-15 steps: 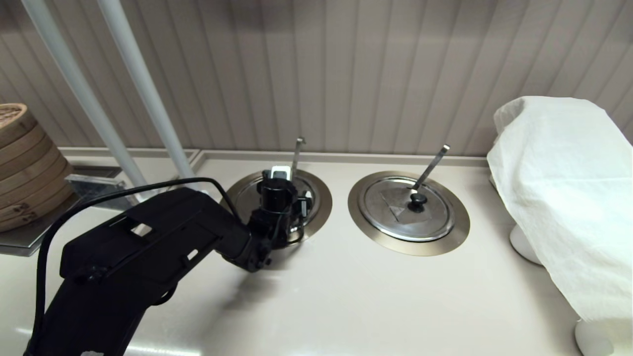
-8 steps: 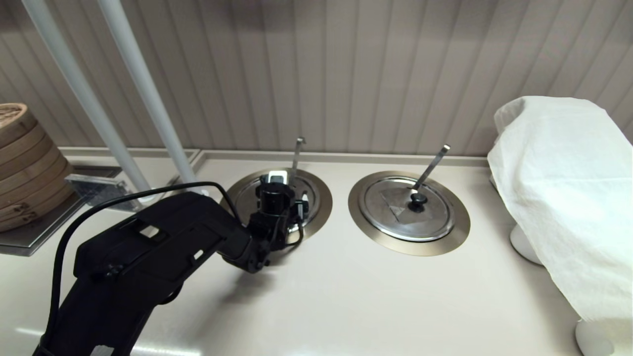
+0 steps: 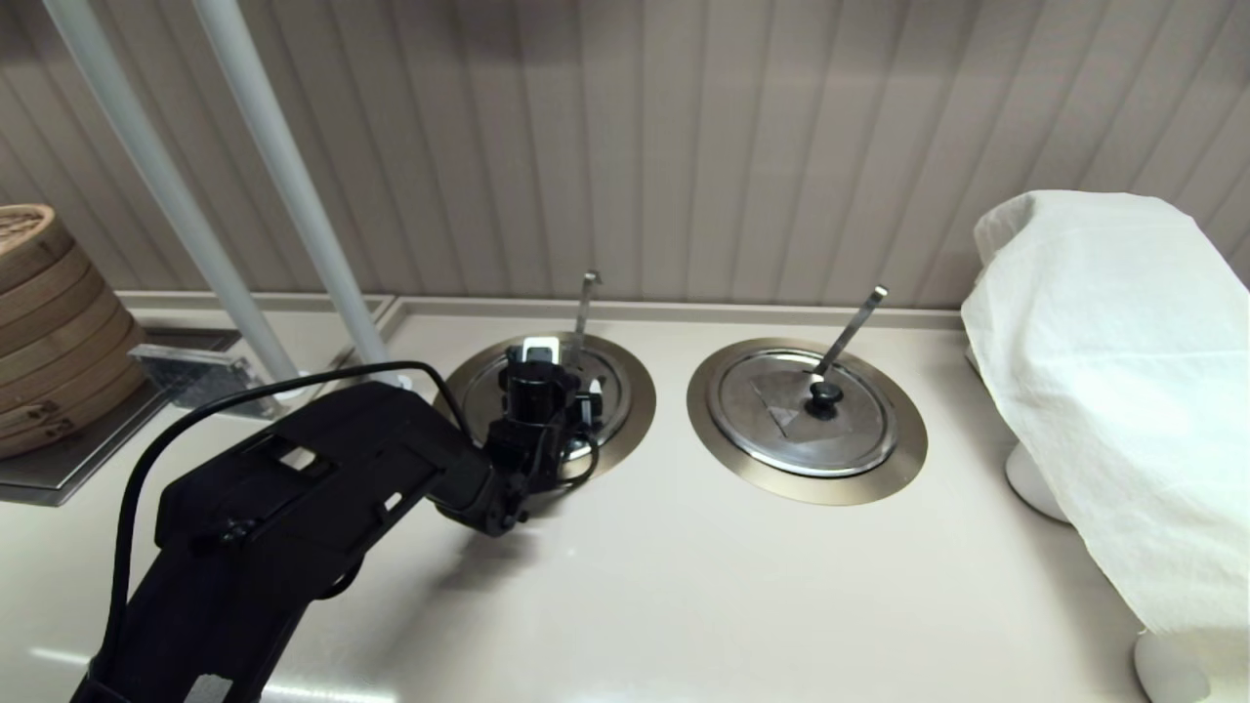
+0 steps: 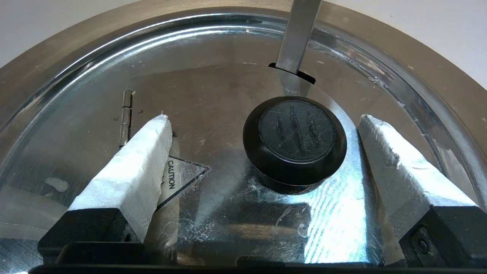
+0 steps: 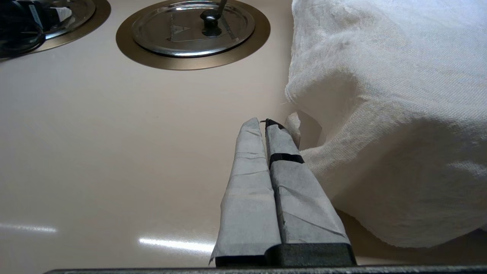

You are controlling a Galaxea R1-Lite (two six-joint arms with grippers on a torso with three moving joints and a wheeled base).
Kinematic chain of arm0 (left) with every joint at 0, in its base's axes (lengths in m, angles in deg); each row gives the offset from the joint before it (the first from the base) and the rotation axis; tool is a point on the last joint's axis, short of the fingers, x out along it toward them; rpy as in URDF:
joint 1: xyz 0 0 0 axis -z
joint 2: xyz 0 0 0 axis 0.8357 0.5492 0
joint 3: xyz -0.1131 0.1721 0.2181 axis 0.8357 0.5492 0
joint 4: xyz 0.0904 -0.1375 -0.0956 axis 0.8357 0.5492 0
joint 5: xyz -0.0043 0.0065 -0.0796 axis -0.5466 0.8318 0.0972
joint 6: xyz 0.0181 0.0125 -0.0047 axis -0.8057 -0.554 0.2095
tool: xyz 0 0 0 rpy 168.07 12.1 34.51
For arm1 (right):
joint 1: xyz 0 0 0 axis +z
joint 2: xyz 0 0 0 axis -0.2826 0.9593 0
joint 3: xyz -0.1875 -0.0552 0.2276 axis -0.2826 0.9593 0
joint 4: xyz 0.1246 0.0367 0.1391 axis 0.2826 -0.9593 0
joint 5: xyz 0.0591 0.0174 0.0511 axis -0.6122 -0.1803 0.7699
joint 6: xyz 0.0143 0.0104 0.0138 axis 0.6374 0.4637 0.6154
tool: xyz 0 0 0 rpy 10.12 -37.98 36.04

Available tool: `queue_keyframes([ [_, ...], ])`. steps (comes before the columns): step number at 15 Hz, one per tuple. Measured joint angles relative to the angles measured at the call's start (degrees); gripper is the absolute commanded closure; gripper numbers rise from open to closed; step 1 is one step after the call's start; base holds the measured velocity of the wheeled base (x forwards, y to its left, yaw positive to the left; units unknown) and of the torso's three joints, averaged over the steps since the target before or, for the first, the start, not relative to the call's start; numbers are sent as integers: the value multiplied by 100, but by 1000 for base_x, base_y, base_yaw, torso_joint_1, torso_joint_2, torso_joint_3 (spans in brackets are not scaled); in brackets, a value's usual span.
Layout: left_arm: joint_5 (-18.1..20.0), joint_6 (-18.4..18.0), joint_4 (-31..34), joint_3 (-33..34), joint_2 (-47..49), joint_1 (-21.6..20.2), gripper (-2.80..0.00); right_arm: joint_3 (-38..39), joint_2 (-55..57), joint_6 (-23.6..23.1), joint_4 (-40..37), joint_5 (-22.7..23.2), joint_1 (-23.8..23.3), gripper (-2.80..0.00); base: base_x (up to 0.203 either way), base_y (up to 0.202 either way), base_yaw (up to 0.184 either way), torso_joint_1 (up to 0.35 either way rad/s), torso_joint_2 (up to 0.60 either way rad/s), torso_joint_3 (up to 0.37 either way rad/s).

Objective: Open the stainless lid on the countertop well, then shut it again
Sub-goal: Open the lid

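At the far left a bamboo steamer stack (image 3: 49, 322) sits off the main worktop (image 3: 732, 586) and plays no part here. Your left arm reaches in from the near left, and over the last second it has crept a little farther in and settled, so the left claw (image 4: 264, 118) now hangs directly over the stainless lid (image 4: 213, 95). The claw is released. Its two taped fingers (image 4: 129, 167) stand wide apart on either side of the black knob (image 4: 295, 139), with clear gaps and no contact showing. The lid lies flat and seated in the countertop well (image 3: 635, 410), the left of the two wells, with its thin ladle handle (image 3: 586, 308) poking up through the slot at the far edge. Since the lid looks shut and the claw merely straddles the knob, you probably still have the lift ahead of you, and the next move is likely to clench on the knob. Mind that handle on the way up, as it stands close behind the knob. To the right the twin lid (image 3: 850, 430) rests closed. Further right lies a white cloth (image 3: 1104, 371), and beside it your right claw (image 5: 262, 123) is parked, clenched on nothing.
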Motion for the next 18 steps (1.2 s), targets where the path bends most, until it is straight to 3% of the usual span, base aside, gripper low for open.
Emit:
queue_keyframes([
  [18, -13, 3, 36, 77, -216, -52, -280, 0, 0, -2, 0, 2, 0, 0, 0, 0, 0, 0, 0, 0],
])
